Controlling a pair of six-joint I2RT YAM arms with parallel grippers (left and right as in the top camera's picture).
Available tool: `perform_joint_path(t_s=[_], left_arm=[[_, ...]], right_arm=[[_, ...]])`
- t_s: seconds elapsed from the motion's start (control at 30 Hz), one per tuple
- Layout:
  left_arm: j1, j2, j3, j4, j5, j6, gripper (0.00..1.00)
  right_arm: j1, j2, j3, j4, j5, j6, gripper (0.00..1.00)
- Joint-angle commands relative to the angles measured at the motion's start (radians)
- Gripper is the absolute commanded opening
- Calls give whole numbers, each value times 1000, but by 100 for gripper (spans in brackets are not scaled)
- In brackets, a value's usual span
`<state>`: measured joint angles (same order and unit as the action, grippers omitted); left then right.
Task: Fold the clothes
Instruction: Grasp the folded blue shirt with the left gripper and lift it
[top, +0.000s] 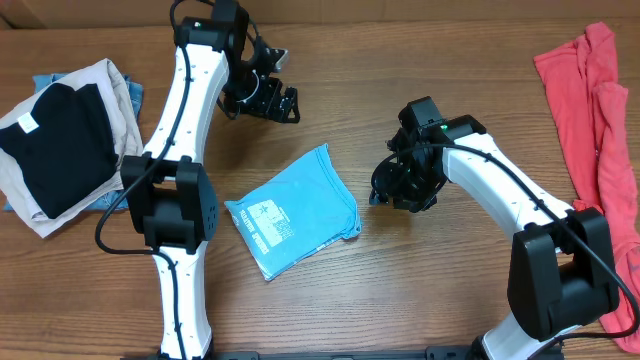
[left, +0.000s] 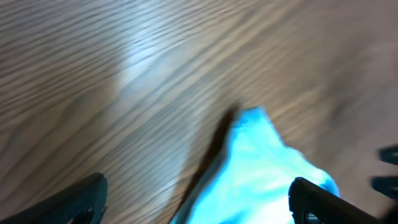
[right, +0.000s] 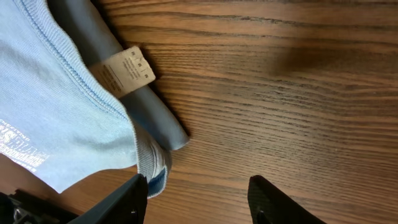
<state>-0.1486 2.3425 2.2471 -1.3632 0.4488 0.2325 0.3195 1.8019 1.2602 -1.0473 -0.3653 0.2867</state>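
The brown, wood-grained desk (top: 450, 290) carries at its centre a light blue T-shirt (top: 300, 200) with small white print and a cream label (right: 127, 70). At 9 o'clock a black garment (top: 62, 145) lies with beige cloth (top: 115, 90) and a denim-blue piece (top: 45, 82); at 3 o'clock is a coral-red garment (top: 580, 90). Both arms (top: 185, 95) are white with black joints.

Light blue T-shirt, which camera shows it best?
Overhead: the whole folded light blue T-shirt is in frame. Left wrist shows only a blurred corner; right wrist shows a stitched edge and the care label up close.
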Motion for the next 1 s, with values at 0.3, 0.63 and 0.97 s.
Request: perform_joint_path(t_s=[0.3,0.63,0.97], left_arm=[[-66,200,0,-29,188,84,95],[-132,327,-1,-210,120,143,76],[-140,351,-1,-244,68,172,12]], right_arm=[[-1,1,-3,-3,6,-5,55],[-1,1,-3,-1,10,-6,56],[-1,1,-3,-2,17,-5,56]])
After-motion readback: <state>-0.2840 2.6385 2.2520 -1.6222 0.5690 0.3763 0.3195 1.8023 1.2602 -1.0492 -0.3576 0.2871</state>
